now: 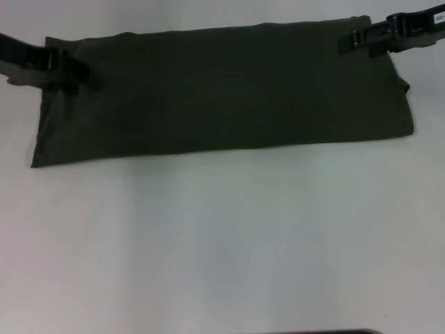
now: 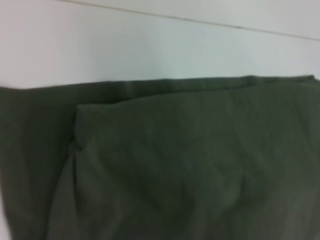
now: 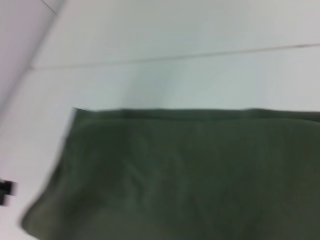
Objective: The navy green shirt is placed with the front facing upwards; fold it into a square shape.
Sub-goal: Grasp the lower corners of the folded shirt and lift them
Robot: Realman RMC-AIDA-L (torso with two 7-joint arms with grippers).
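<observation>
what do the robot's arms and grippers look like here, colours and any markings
In the head view both are black. The left gripper is a blocky black clamp on a dark, flat-sided arm entering from the left edge. The right gripper is also black and angular, with rounded joint housings behind it and a small white label near the top right corner. No cables show. The wrist views show neither gripper.

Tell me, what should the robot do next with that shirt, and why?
Probably carry one end across to the other. The dark green shirt already lies as a long band, not a square, with the left gripper and right gripper at its far corners.
</observation>
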